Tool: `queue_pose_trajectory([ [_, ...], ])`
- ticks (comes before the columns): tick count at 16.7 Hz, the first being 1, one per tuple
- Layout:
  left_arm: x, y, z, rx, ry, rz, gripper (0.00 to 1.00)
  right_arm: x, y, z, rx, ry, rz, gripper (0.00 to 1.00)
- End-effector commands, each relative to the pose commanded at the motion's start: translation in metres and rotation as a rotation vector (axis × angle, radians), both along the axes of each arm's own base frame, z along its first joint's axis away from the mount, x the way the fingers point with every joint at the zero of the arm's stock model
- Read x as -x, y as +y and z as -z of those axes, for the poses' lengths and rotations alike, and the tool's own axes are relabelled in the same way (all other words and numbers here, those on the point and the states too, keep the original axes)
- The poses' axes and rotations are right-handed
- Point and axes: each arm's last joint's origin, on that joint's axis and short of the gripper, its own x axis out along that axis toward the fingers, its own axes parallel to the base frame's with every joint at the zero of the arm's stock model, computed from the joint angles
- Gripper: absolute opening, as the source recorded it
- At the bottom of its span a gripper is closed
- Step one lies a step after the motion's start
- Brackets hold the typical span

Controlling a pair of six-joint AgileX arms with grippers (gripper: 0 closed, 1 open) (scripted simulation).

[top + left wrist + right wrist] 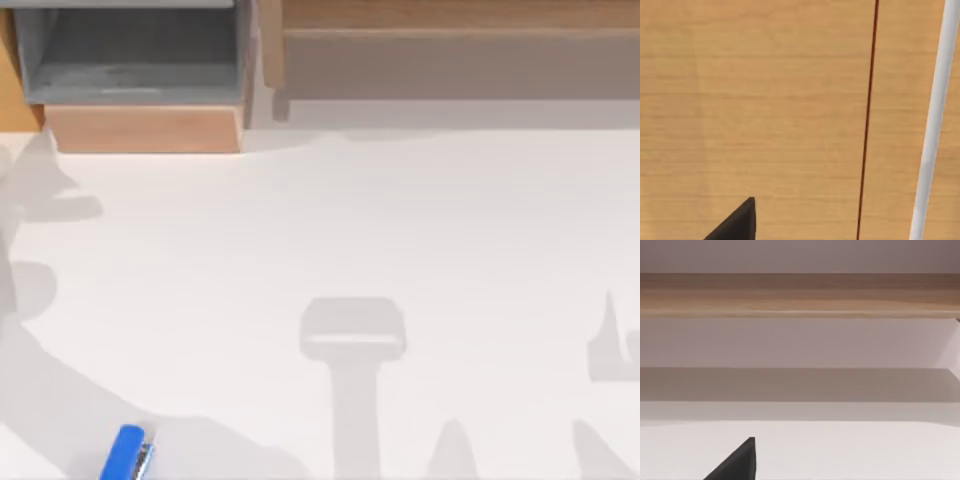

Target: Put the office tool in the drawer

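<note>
The office tool, a small bright blue stapler point(127, 454) with a silver underside, lies on the white table at the front left, close to the front edge. The drawer point(135, 60) stands pulled out at the back left, its grey interior open upward and its light tan front panel point(142, 129) facing the table's middle. A black corner of my left gripper point(737, 223) shows in the left wrist view against a tan wooden surface. A black corner of my right gripper point(737, 463) shows in the right wrist view, facing the shelf across the table.
A long wooden shelf unit point(455, 50) runs along the back from the middle to the right. Grey arm shadows fall on the white tabletop point(400, 220) at the left, front middle and right. In the left wrist view, a white bar point(935, 120) crosses the wood.
</note>
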Motion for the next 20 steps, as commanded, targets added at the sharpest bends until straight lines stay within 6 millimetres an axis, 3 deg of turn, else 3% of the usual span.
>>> queue_pose_trajectory([
  [8, -0.023, 0.000, 0.000, 0.000, 0.000, 0.000, 1.00, 0.000, 0.000, 0.000, 0.000, 0.000, 0.000, 1.00],
  [12, -0.025, 0.000, 0.000, 0.000, 0.000, 0.000, 1.00, 0.000, 0.000, 0.000, 0.000, 0.000, 0.000, 1.00],
  [20, -0.025, 0.000, 0.000, 0.000, 0.000, 0.000, 0.40, 0.000, 0.000, 0.000, 0.000, 0.000, 0.000, 1.00],
])
